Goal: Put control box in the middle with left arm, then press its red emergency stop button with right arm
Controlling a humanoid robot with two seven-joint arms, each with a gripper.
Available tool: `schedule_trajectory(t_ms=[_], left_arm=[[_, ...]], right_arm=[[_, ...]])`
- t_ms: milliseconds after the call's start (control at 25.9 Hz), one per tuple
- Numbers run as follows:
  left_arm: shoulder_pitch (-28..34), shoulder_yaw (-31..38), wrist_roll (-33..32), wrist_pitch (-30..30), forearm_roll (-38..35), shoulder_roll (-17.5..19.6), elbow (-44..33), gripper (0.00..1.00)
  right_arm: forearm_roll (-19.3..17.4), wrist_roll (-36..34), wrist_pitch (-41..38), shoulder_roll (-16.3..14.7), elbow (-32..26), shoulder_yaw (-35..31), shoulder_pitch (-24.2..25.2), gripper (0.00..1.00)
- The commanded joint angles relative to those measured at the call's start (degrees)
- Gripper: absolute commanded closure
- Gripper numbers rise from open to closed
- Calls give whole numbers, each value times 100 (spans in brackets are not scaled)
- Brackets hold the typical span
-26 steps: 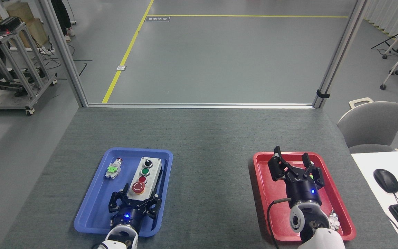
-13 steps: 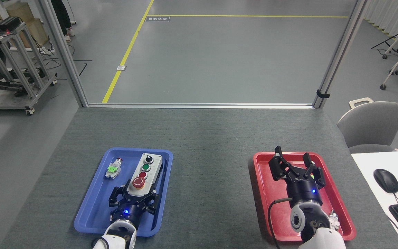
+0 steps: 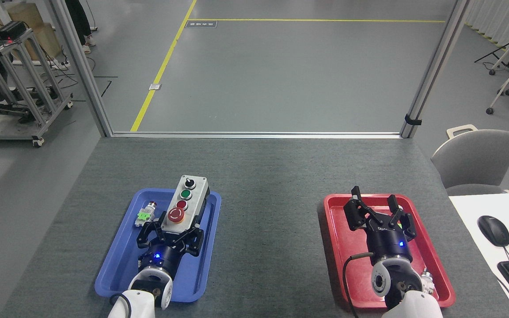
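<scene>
Grey felt table (image 3: 263, 176): my left gripper (image 3: 170, 232) clamps the box (image 3: 185, 204) over the blue tray (image 3: 117, 269) (carry step). Next, set it mid-table; right gripper (image 3: 376, 214) waits, claws spread.

No legible text anywhere. Right gripper (image 3: 377, 218) has a pale marking on its body just behind the jaws, too blurred to read. Floor sign (image 3: 200, 24) far beyond the desk carries white characters, unreadable. Green label on small part (image 3: 145, 214) left of the left jaws: illegible.
</scene>
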Motion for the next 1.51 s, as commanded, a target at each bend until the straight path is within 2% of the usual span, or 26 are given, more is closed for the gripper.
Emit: schedule_trajectory(t_ms=[0,232,425,503,773,812,890,928,1044,1083,1122,1160,1199,1276,1392,1470], left_arm=[[113,-86,37,-5,70,-67,-601,100],[78,-982,-209,188,-1,-928,-399,100],[-62,-2556,-359,1260,78,-964,392,100],[-98,-2969,-376,1489,87,-964,603,100],[-98,-3127,-394,1506,96,-964,664,100],[-98,-3127,-394,1515,96,-964,655,86],[-98,-3127,-394,1550,96,-955,629,14],[-89,-3092,-394,1577,105,-955,576,4],[69,-3092,-385,1489,96,-928,190,2],[201,-3092,-385,1436,96,-867,-48,2],[351,-3083,-385,1340,96,-726,-337,2],[509,-3057,-385,1208,105,-480,-663,2],[667,-3013,-385,1093,105,-217,-1006,2],[1159,-2846,-385,891,131,320,-1999,2],[2047,-2257,-350,417,465,1286,-3343,2],[2495,-1765,-289,65,817,1559,-3783,2]], right_arm=[[2,5,-5,6,-5,0,0,0],[2,-4,4,24,3,0,-9,0],[2,-13,4,50,-5,-27,-9,0],[2,-4,4,50,-5,-35,-9,0],[2,-4,285,50,3,-53,-9,0],[2,-4,417,41,3,-53,-9,0],[2,5,592,24,3,-53,-9,0],[2,-4,628,15,3,-53,-9,0],[46,-57,654,24,3,-44,-18,1],[64,-57,645,15,-5,-35,-26,5],[64,-57,593,6,-5,17,-70,18],[64,-57,522,-11,-5,44,-105,46],[64,-30,373,-46,12,53,-149,69],[73,-13,-190,-99,83,53,-264,100],[134,-13,-963,-178,162,61,-281,100],[389,-4,-1139,-187,214,246,-281,100]])
